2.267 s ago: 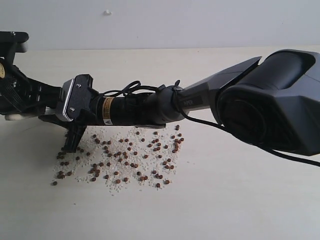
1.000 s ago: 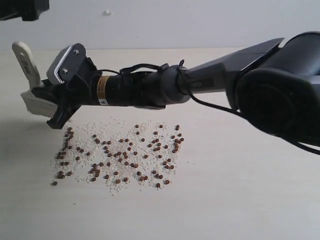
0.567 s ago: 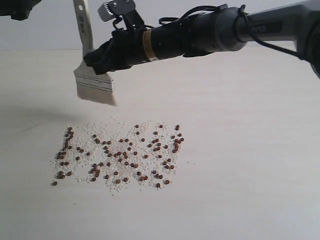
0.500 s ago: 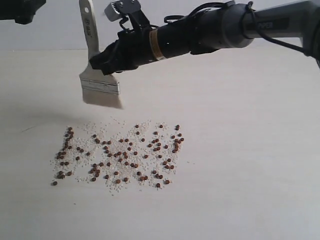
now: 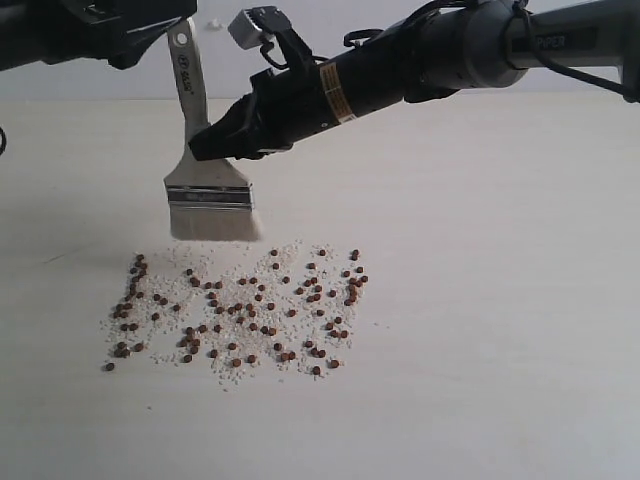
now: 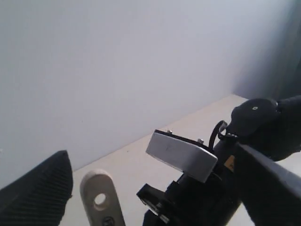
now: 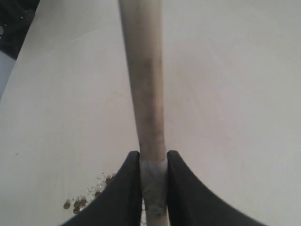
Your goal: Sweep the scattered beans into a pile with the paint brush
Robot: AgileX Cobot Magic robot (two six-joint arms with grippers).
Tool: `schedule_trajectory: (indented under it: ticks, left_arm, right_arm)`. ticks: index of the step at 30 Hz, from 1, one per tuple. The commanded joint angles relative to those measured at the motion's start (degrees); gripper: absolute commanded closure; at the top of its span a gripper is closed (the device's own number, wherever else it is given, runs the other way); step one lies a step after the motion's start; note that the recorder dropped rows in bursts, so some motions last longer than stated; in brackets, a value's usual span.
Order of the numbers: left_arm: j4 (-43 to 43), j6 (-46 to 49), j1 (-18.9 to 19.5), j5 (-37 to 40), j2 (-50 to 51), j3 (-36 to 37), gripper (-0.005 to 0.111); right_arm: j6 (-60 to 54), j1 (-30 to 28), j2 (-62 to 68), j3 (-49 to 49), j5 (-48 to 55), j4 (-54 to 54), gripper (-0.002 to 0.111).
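Observation:
The paint brush [image 5: 208,190] stands upright, white bristles [image 5: 215,225] down, at the far edge of the beans [image 5: 240,320]. They lie as a loose wide patch mixed with whitish grains; no pile is in view. My right gripper [image 5: 215,140] is shut on the pale handle [image 7: 143,84] just above the ferrule, its black fingers [image 7: 127,188] pressed on both sides. A few beans [image 7: 77,203] show beside them. My left gripper [image 5: 140,25] hangs open at the top left. The handle's holed end [image 6: 99,200] sits between its spread fingers [image 6: 42,188], untouched.
The pale tabletop [image 5: 500,350] runs to a white wall at the back. My right forearm [image 5: 450,55] stretches across the top of the exterior view from the right. Its silver camera mount [image 6: 181,155] is close in front of the left gripper.
My right gripper has lifted the brush off the table at the left, turned it upright, and carried it right to the patch's far edge. The beans have not moved.

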Motion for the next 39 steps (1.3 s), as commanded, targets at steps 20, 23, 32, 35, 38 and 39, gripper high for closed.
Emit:
schedule_trajectory:
  ticks: [20,23,32,35,38,39]
  left_arm:
    - [20.93,-5.57,11.77,-23.21,6.49,-2.76,0.021]
    - [21.21,-6.18,11.77,-22.71,6.73,-2.76,0.021]
    - [19.8,-3.2,11.77,-31.14,11.29,-2.76,0.021]
    - [19.8,-3.31,11.77,-31.14,11.29,-2.76,0.039]
    - [20.04,-4.2,11.77,-31.14,11.29,-2.76,0.06]
    - [20.02,-4.34,11.77,-31.14,11.29,-2.76,0.063]
  right_arm:
    - [-8.99,-0.19,-0.75,-0.21,-15.94,0.52,0.108]
    - [-10.34,-0.19,-1.22,-0.21,-15.94,0.52,0.108]
    - [-13.67,3.82,-1.35,-0.21,-15.94,0.52,0.108]
    - [-14.95,3.82,-1.35,-0.21,-15.94,0.52,0.108]
    - [-14.95,3.82,-1.35,-0.21,-15.94,0.52,0.108]
    - [-15.05,3.82,-1.35,-0.21,-15.94,0.52,0.108]
